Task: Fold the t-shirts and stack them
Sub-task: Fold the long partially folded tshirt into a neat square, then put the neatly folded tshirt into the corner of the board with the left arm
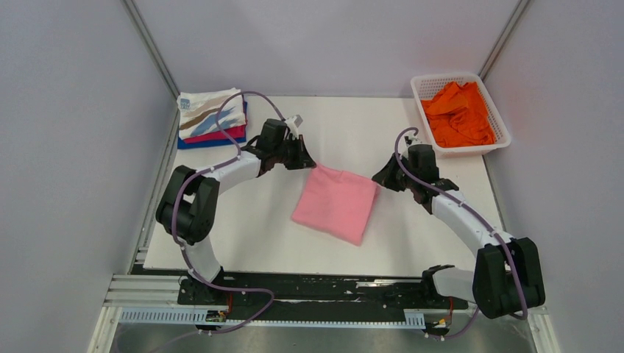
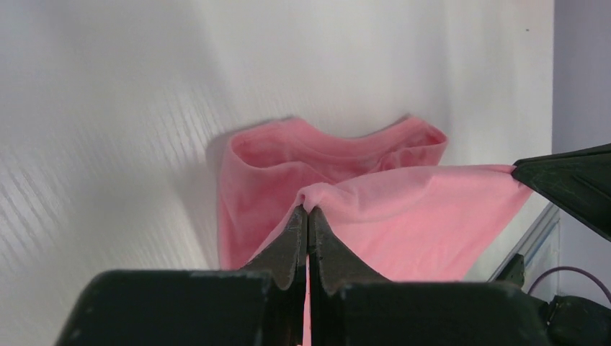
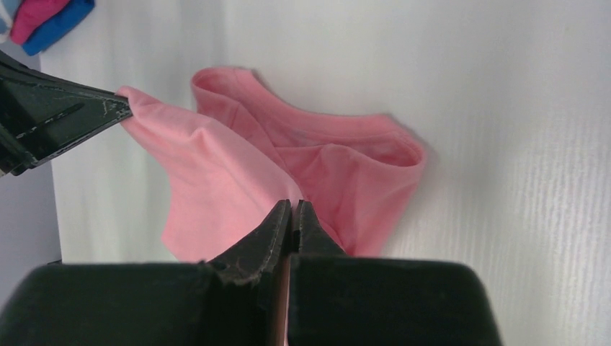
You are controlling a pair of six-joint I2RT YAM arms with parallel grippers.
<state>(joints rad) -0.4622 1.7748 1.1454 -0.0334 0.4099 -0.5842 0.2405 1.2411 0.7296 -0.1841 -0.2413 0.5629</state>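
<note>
The light pink t-shirt (image 1: 335, 202) lies in the middle of the table (image 1: 265, 243), folded to a rough square, with its two far corners lifted. The left gripper (image 2: 308, 210) is pinched tight on the far-left corner. There is no gap between its fingers, only a small pucker of pink cloth at the tips. The right gripper (image 3: 293, 209) is clamped the same way on the far-right corner, and the cloth is drawn taut between the two.

From above, both far corners can be seen running up into the grippers' jaws, so the hold reads there as well as in the wrist views. Beneath the raised layer a curved, banded edge shows; how many layers lie under it cannot be told.

At the far left corner a folded pile has the brush-streak print t-shirt (image 1: 210, 114) on top, with the magenta t-shirt (image 1: 228, 134) and the blue t-shirt (image 1: 213, 142) below it — only their edges show. In the far right corner the white lattice basket (image 1: 444, 76) holds the crumpled orange t-shirt (image 1: 460, 114).
</note>
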